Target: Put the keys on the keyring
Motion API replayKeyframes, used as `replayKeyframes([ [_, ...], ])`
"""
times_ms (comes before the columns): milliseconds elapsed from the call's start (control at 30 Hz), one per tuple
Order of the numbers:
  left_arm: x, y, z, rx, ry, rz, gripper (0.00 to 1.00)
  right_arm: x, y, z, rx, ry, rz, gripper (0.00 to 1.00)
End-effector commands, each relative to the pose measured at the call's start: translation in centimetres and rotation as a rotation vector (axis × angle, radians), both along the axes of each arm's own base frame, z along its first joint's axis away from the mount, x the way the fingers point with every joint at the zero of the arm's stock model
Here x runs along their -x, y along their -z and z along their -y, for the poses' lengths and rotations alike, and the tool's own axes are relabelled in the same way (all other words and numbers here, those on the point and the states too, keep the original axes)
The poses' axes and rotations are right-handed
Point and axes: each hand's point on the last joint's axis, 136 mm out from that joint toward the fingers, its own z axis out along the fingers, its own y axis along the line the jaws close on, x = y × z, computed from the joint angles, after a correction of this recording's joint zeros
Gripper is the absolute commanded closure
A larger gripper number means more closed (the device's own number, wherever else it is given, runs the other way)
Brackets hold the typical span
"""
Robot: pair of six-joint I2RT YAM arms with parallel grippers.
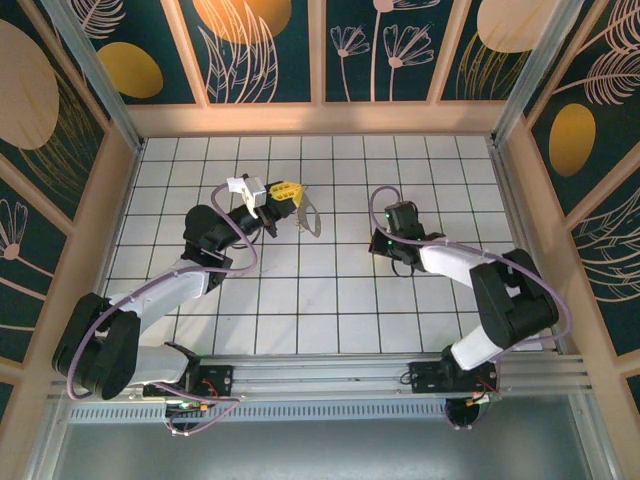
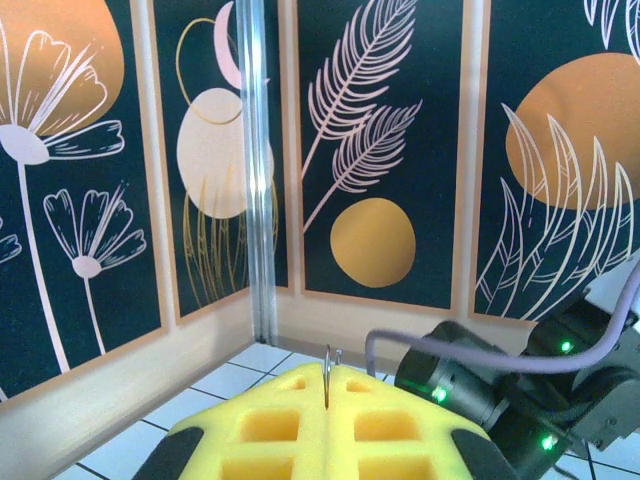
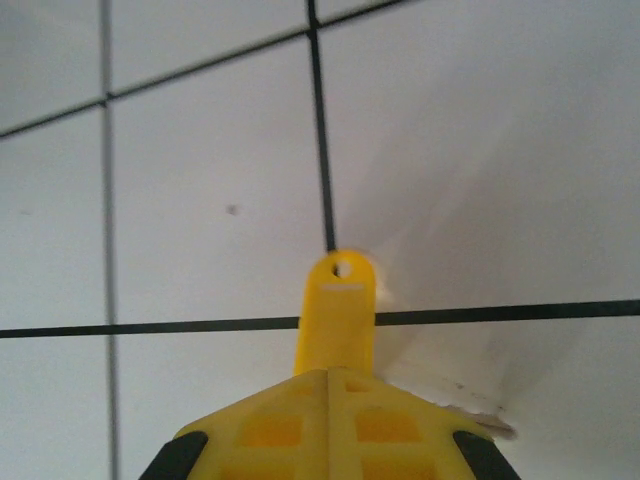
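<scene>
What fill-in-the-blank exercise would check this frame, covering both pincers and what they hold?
1. The keyring is clamped in the ____ pincer.
2. The right pincer is shut on a key coloured ____.
3. The key's free end has a small round ____.

Missing words: left; yellow; hole.

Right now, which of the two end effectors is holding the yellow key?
The right end effector: the yellow key sticks out of its closed grip, above the tiled floor. The left end effector pinches only the thin wire of the keyring.
</scene>
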Motion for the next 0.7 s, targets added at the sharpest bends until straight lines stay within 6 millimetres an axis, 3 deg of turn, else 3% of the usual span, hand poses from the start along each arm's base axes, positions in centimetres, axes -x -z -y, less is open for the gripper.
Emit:
replayKeyframes([
  [0, 0.9, -1.7, 0.2, 0.015, 0.025, 0.057, 1.00, -1.4, -5.4, -1.2, -0.090, -0.048, 0.139, 1.00],
  [300, 1.0, -1.5, 0.3, 0.005, 0.033, 0.054, 1.00, -0.7, -13.6, -3.2, -0.279, -0.169, 0.358, 1.00],
  [667, 1.3, -0.8, 0.8, -0.016, 0.056, 0.044, 1.00, 2.2, -20.3, -4.1, -0.429, -0.336, 0.602, 1.00],
])
